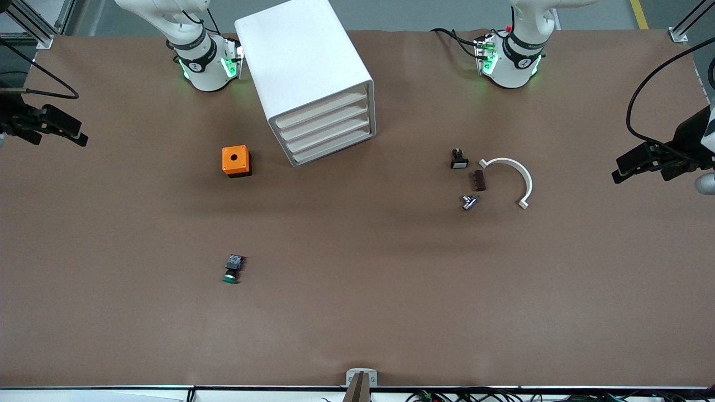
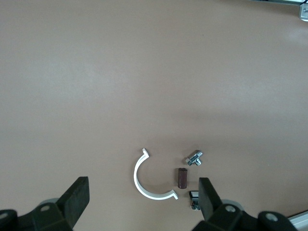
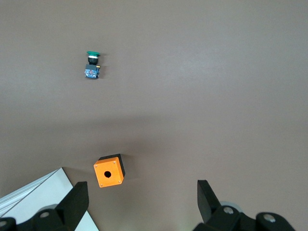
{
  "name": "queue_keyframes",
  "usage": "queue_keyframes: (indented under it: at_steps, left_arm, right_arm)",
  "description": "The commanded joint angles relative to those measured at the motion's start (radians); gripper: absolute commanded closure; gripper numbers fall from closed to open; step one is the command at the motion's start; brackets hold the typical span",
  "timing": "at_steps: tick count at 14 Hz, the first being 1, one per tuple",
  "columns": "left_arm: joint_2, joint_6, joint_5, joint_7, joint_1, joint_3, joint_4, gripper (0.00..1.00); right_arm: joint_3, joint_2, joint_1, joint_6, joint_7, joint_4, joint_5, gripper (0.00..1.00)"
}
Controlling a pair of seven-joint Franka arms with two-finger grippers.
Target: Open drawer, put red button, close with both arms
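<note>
The left gripper [image 2: 140, 199] shows two black fingers [image 2: 76, 197] spread wide with nothing between them, held above the brown table [image 1: 391, 290] at the left arm's end. The right gripper [image 3: 141, 199] has its fingers just as wide and empty, over the right arm's end. Both arms wait at the table's edges, well apart from everything on it.

Under the left gripper its wrist view shows a white plastic half-ring clamp [image 2: 147, 180], a small dark brown block [image 2: 182, 177], a little shiny metal bolt piece [image 2: 194, 158] and, half hidden by one finger, a black-and-white switch part [image 2: 194, 196]. The front view shows the same cluster whole: the clamp [image 1: 513, 177], the block [image 1: 478, 180] between it and the switch part [image 1: 458, 159], and the bolt piece [image 1: 469, 201] nearest the camera.

The right wrist view shows a small orange box with a round hole in its top [image 3: 109, 171], a green-capped push-button with black body [image 3: 92, 65] lying on its side, and a corner of the white round-edged cabinet [image 3: 45, 192]. Only the front view shows most of the cabinet [image 1: 304, 72], with its four shallow white drawers [image 1: 327, 131] stacked and all pushed in; the orange box [image 1: 236, 161] sits beside it toward the right arm's end, and the green button [image 1: 233, 268] lies nearer the camera.

No view shows a red-capped button.
</note>
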Motion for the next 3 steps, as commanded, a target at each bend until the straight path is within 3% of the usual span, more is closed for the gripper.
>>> queue_keyframes:
  at_steps: [1, 3]
  left_arm:
    - [0.01, -0.023, 0.018, -0.013, 0.009, -0.013, 0.027, 0.0]
    - [0.01, -0.023, 0.021, -0.011, 0.009, -0.013, 0.027, 0.0]
  right_arm:
    - [0.005, -0.024, -0.007, 0.007, -0.001, -0.022, -0.007, 0.0]
    - [0.005, -0.024, -0.007, 0.007, -0.001, -0.023, -0.008, 0.0]
